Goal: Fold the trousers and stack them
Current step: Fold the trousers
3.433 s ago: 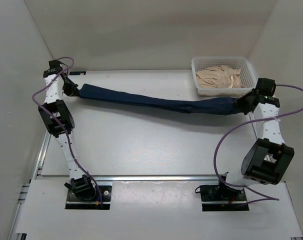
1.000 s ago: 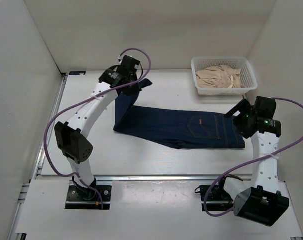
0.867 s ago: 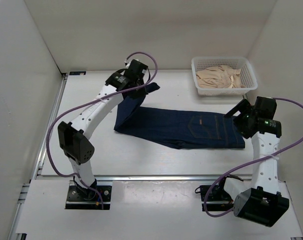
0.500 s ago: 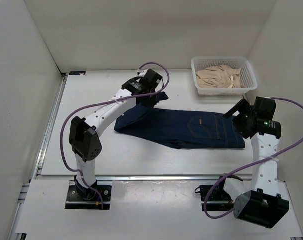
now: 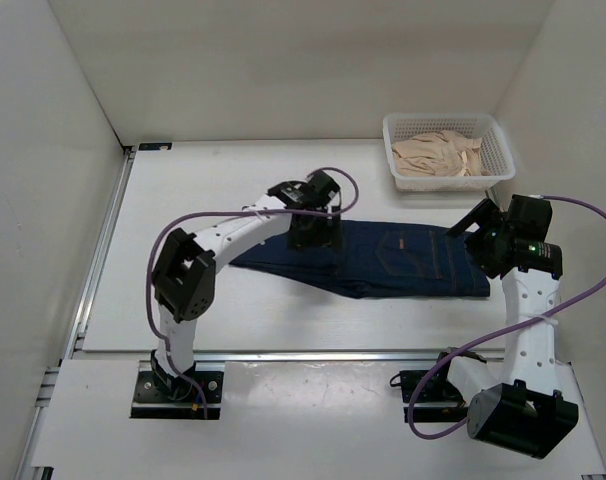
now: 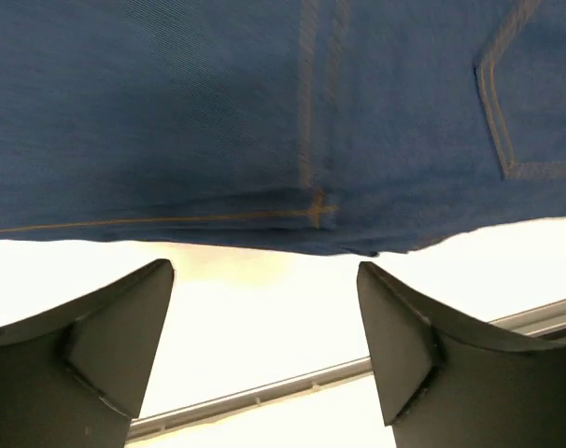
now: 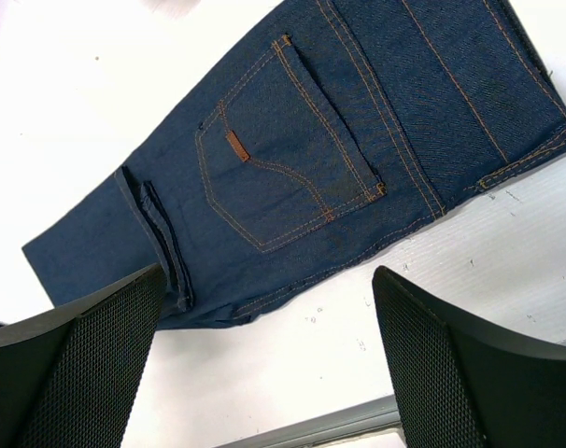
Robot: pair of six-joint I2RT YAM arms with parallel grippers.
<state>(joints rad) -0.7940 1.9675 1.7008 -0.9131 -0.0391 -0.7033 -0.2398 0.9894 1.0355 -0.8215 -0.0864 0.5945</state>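
1. On the table (image 5: 183, 290), top view: trousers (image 5: 403, 262) lie flat mid-table. The waist end is by the right gripper (image 5: 478, 232) and the fold line is at the far left end. The left gripper (image 5: 313, 232) sits low over the laid-over leg ends. The basket (image 5: 443, 118) at back right holds beige cloth (image 5: 438, 155), well apart from the trousers.
2. Left wrist: left gripper (image 6: 264, 280) has its jaws spread wide with nothing between them. The trousers (image 6: 264, 121) fill the view just ahead of the tips, with bare table below. A seam and tan stitching are visible.
3. Right wrist: right gripper (image 7: 269, 280) is also spread wide and empty, hanging above the waist end. The trousers (image 7: 404, 112) have the back pocket (image 7: 283, 159) facing up. The leg hems (image 7: 157, 238) lie on top, just short of the pocket.
4. Progress, my read: the legs are laid on each other and one crosswise fold is down. Probably one more fold is needed, then the stacking. I can't tell where the stack goes.
5. Versus earlier: a few seconds back the trousers hung stretched between both grippers. One second back the left gripper was clamped on the leg ends at back left, carrying them over. It has since swept right and let go. The right arm hasn't shifted over the last second.
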